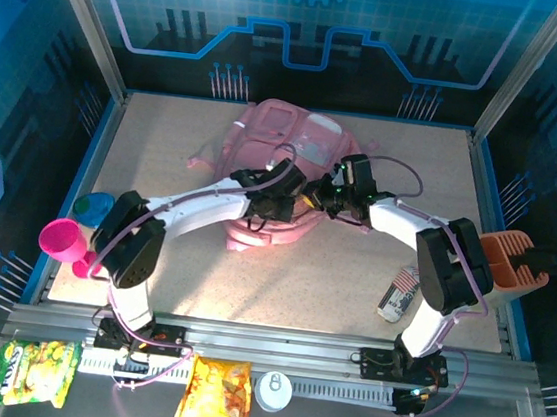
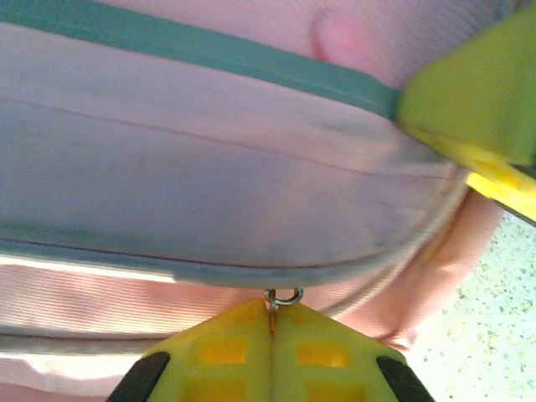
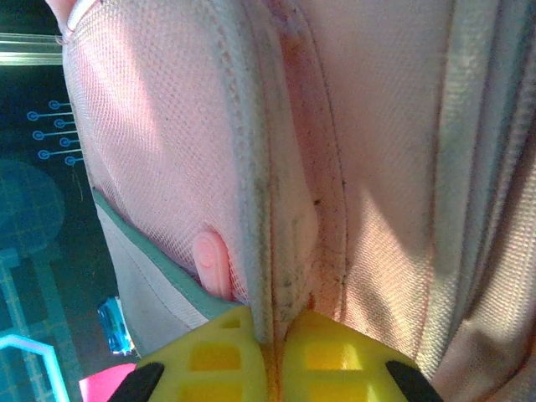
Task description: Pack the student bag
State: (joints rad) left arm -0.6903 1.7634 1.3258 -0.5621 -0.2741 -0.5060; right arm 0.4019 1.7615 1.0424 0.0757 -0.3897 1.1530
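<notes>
Inventory: one student bag [image 1: 297, 135], one pink cup [image 1: 60, 240], one blue-green container [image 1: 92, 208], one orange holder [image 1: 507, 263], one printed can [image 1: 401, 292] and one white round tin [image 1: 274, 391]. Snack packets: two, comprising one green packet [image 1: 35, 372] and one yellow packet [image 1: 215, 391].

L fingers [image 2: 222, 352] pinching zip ring [image 2: 283, 296], pink bag [image 2: 209, 184]

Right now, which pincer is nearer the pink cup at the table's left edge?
Left, narrowly. The left pincer grips the student bag mid-table, right of the pink cup; the right pincer clamps the bag just beyond it.
</notes>
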